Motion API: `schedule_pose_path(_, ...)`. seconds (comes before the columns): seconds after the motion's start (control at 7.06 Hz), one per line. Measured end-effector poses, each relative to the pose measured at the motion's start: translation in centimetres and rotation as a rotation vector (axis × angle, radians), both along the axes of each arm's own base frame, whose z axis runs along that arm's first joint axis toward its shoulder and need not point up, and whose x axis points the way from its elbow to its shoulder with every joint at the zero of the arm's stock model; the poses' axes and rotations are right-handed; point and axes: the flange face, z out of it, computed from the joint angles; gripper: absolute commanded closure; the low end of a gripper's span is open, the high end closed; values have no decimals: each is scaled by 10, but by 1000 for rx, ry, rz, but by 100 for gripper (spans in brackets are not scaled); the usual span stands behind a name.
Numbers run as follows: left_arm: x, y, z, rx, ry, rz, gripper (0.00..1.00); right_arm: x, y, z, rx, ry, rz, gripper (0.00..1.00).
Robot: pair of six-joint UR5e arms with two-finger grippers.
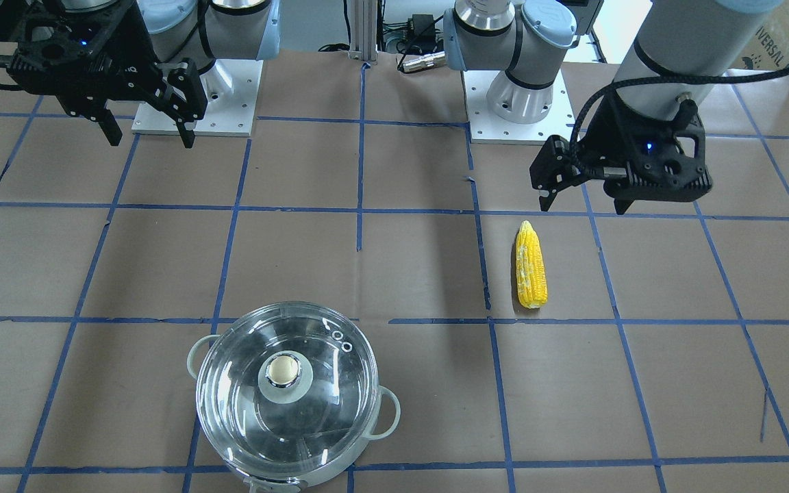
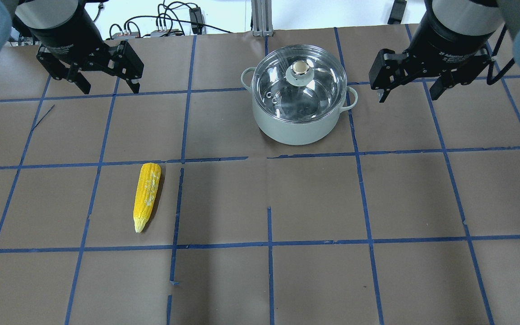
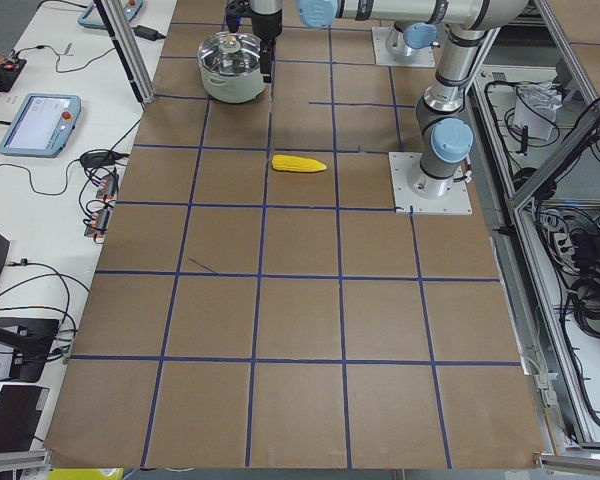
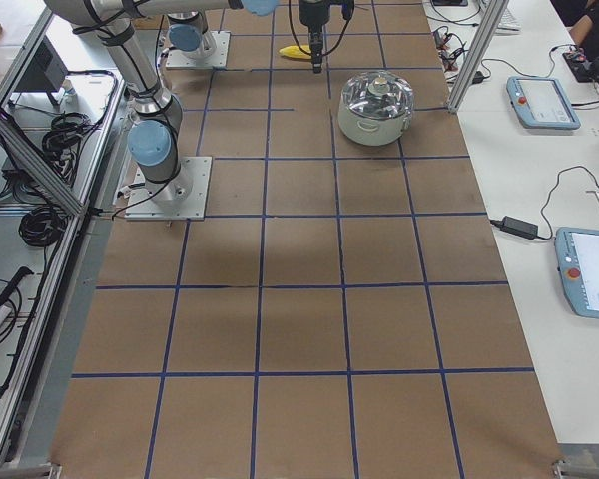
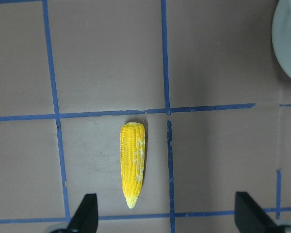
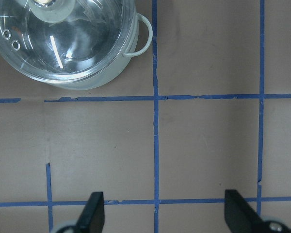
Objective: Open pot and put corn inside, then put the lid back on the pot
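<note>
In the overhead view the pot (image 2: 298, 122) stands on the table (image 2: 314, 271) at upper centre, with the lid (image 2: 314, 85) on it. The corn (image 2: 147, 195) lies at centre left, well apart. The left end effector (image 2: 110, 88) hangs at upper left, and the right end effector (image 2: 409, 95) at upper right, beside the pot.

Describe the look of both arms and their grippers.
The left arm and right arm are silver-grey tubes with pale blue joint caps, on white bolted base plates. The left gripper and right gripper are matte black and angular. A black braided cable loops to the left one; white lettering marks the right wrist.
</note>
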Motion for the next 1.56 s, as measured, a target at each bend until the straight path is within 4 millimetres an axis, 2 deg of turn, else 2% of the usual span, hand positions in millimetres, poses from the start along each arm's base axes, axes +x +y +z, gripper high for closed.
schedule_pose_path(0.14, 0, -6, -4, -4, -1, 11, 0, 0, 0, 3, 7, 1, 1, 12)
schedule_pose_path(0.28, 0, 0, 1, 5, -13, 30, 0, 1, 0, 7, 15, 3, 3, 12)
schedule_pose_path(0.57, 2, 30, 31, -1, -36, 74, 0, 1, 0, 8, 20, 4, 4, 12)
schedule_pose_path(0.71, 2, 35, 34, 5, -33, 120, 0, 2, 0, 8, 21, 4, 4, 12)
schedule_pose_path(0.85, 1, 33, 29, 18, -28, 168, 0, 3, -1, 8, 15, 2, 2, 12)
schedule_pose_path(0.99, 0, 30, 27, 23, -28, 195, 0, 6, -12, 7, -2, -3, -3, 12)
schedule_pose_path(1.13, -2, 31, 25, 28, -29, 186, 0, 13, -36, 0, -20, -7, -6, 12)
schedule_pose_path(1.28, -2, 35, 26, 32, -31, 120, 0, 30, -69, -12, -30, -6, 4, 12)
schedule_pose_path(1.56, 1, 36, 29, 30, -27, 21, 0, 77, -129, -46, -11, -4, 44, 12)
